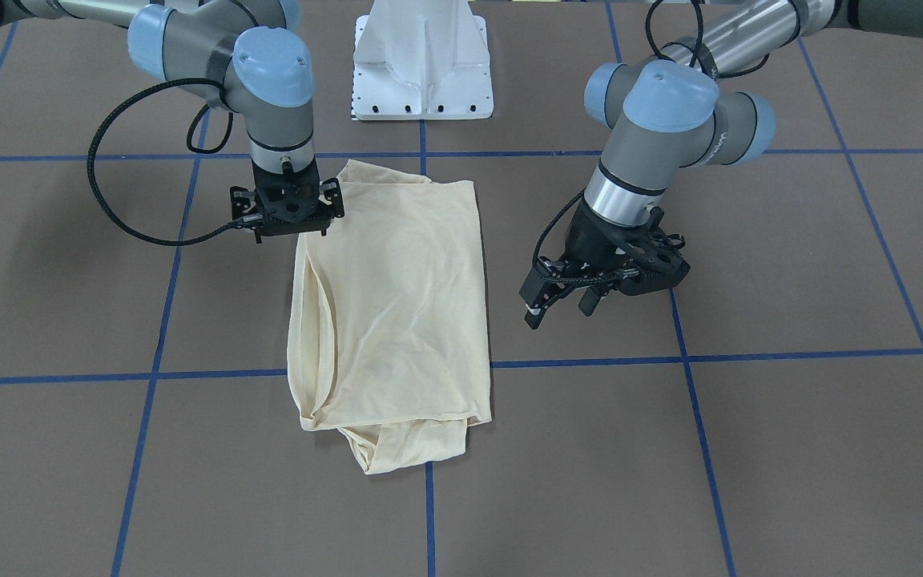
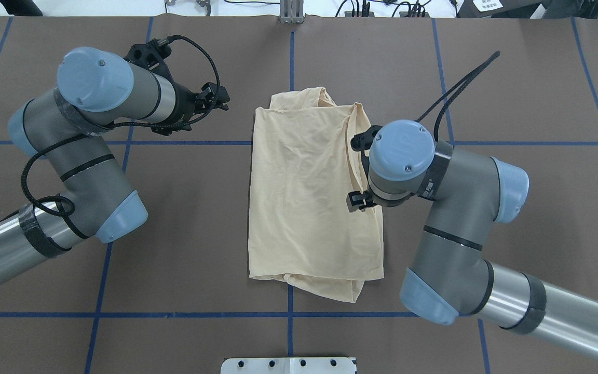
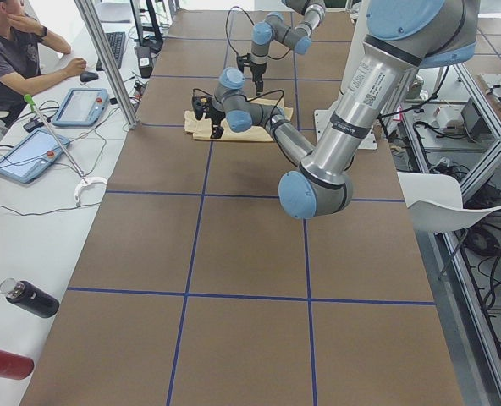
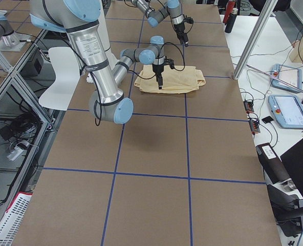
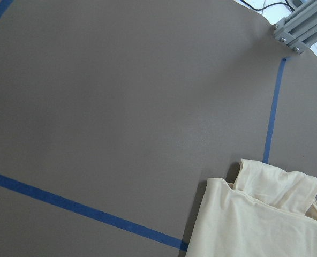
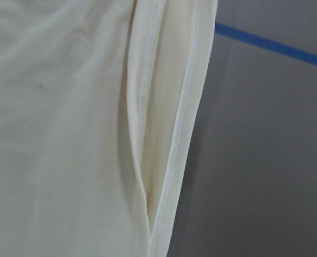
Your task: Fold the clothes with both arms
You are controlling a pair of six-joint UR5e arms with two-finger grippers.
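Shirt [image 1: 397,304] folded, flat on bench [image 1: 790,264]. Left gripper [image 1: 560,308] apart from shirt, fingers [image 1: 587,303] spread. Right gripper [image 1: 292,224] above shirt edge, fingers spread.

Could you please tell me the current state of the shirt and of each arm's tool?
Pale cream-yellow knit shirt: folded into a rough rectangle, lying on the brown taped table, no print showing.
Black left tool: open, empty, over bare table beside the shirt, apart from it.
Black right tool: pointing down over the shirt's long edge; it is open.
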